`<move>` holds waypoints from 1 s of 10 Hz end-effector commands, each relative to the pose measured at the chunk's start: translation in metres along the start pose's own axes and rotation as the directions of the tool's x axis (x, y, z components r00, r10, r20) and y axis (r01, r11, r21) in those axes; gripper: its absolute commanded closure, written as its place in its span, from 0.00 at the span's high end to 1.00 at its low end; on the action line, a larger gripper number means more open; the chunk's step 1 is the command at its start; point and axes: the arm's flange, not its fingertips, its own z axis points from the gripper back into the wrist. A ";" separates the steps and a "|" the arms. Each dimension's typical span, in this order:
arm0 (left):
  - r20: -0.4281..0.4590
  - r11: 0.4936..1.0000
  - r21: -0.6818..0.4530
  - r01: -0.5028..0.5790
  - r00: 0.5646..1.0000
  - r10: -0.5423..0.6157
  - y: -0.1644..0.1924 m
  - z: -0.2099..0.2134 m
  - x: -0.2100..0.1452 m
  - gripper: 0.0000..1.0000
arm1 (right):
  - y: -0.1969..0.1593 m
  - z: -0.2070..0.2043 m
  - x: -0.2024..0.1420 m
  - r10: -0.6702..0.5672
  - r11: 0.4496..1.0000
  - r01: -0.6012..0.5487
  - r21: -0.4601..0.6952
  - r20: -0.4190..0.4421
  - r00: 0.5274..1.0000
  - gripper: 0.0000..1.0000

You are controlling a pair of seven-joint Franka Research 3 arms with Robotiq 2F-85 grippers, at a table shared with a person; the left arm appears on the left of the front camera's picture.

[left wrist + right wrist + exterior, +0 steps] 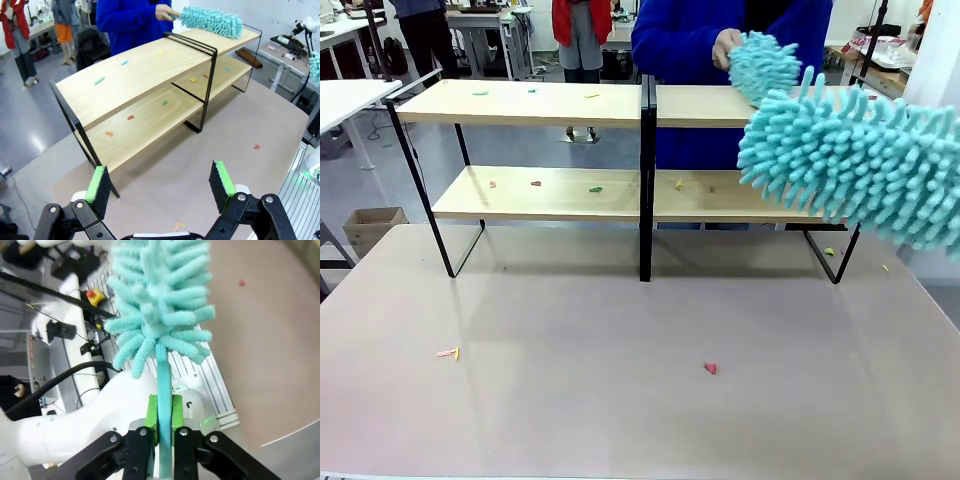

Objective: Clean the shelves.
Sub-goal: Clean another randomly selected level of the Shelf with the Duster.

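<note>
The left claw (160, 179) hangs over the beige tabletop (165, 170) with its jaws wide apart and nothing between them. The shelves (140, 75) stand beyond its fingertips, well apart from it. The shelves (520, 103) are two long light-wood boards in a thin black frame with a black centre post, standing at the far side of the tabletop (620, 420). Small coloured scraps (535, 183) dot both boards. At the upper board's right half, a person's hand (725, 48) holds a small teal duster (760, 62) on the wood. The right claw (164, 412) is clamped tight on the handle of a big fluffy teal duster (160, 305), whose head (860, 160) hangs in front of the shelves' right end; contact cannot be told.
</note>
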 end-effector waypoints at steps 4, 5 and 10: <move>-0.004 1.000 0.005 0.003 1.000 -0.003 0.000 -0.001 0.000 1.00 | -0.031 0.069 0.005 -0.131 0.977 0.162 -0.138 0.211 0.969 0.12; -0.004 1.000 0.005 0.003 1.000 -0.003 0.000 -0.001 0.000 1.00 | -0.053 0.069 0.026 -0.149 0.979 0.169 -0.114 0.162 0.975 0.12; -0.004 1.000 0.005 0.003 1.000 -0.003 0.000 -0.001 0.000 1.00 | -0.002 0.112 -0.050 -0.002 0.998 -0.007 0.059 0.148 0.989 0.12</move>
